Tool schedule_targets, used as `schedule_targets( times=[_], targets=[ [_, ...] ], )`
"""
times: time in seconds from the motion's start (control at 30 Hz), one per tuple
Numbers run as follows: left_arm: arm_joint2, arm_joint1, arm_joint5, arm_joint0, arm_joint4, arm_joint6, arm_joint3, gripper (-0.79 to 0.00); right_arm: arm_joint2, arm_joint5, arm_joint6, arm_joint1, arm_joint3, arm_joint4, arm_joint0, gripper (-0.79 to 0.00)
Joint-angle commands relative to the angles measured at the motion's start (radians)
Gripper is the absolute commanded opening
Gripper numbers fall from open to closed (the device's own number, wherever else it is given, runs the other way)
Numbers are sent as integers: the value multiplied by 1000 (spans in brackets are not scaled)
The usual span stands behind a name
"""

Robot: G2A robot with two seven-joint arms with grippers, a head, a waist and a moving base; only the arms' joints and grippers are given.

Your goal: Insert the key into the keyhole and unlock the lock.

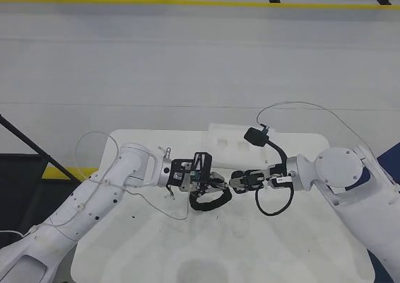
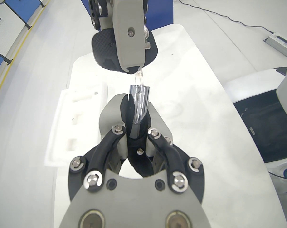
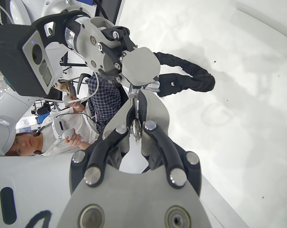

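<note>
The key (image 2: 139,78) is pinched by its head in the right claw (image 3: 138,100), whose fingers are clamped on it so that the bare blade sticks out in front, free to go in. The blade's tip sits at the end face of the lock (image 2: 140,94), a shiny metal barrel held up off the table (image 1: 292,240) between the two arms. The left claw (image 2: 136,110) is closed tight around that barrel lower down. This leaves the keyhole end clear and turned straight toward the key. Holding the lock in the air probably lets both arms line up blade and hole along one axis, and it braces the barrel for the twist that unlocking needs. The lock's black cable (image 3: 188,79) loops away beside the barrel, out of the key's path. A white foam tray (image 1: 232,138) lies well apart near the table's far edge.

The keyhole itself is hidden behind the barrel's rim, so I cannot tell how far the blade is in, if at all. The right claw's pads cover most of the key's head, and the left claw covers the barrel's lower end.
</note>
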Motion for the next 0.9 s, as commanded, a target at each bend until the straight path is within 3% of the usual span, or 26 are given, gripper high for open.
schedule_targets(
  times=[0.0, 0.03, 0.07, 0.1, 0.33, 0.57, 0.7, 0.87],
  targets=[
    [3, -2, 0, 0, -13, 3, 10, -785, 1, -7, -4, 0, 2, 5, 1, -477],
    [5, -4, 0, 0, -19, 5, 15, -785, 3, -11, -6, 0, 2, 8, 1, -336],
    [6, -5, 0, 0, -25, 6, 21, -785, 4, -13, -8, 0, 2, 10, 1, -18],
    [7, -6, 0, 0, -31, 7, 26, -785, 7, -17, -10, 1, 1, 17, -1, 0],
    [15, -12, 0, 2, -98, 21, 73, -785, 54, -109, -20, 7, -14, 62, -14, 0],
    [30, -14, 0, 3, -228, 17, 134, -785, 86, -416, 116, 22, 1, 64, -14, 0],
    [45, -14, 0, -3, -321, -4, 141, -785, 111, -589, 108, 27, 21, 80, -33, 0],
    [73, -13, 0, -13, -460, -21, 160, -785, 128, -756, 35, 31, 8, -12, -61, 0]
  ],
)
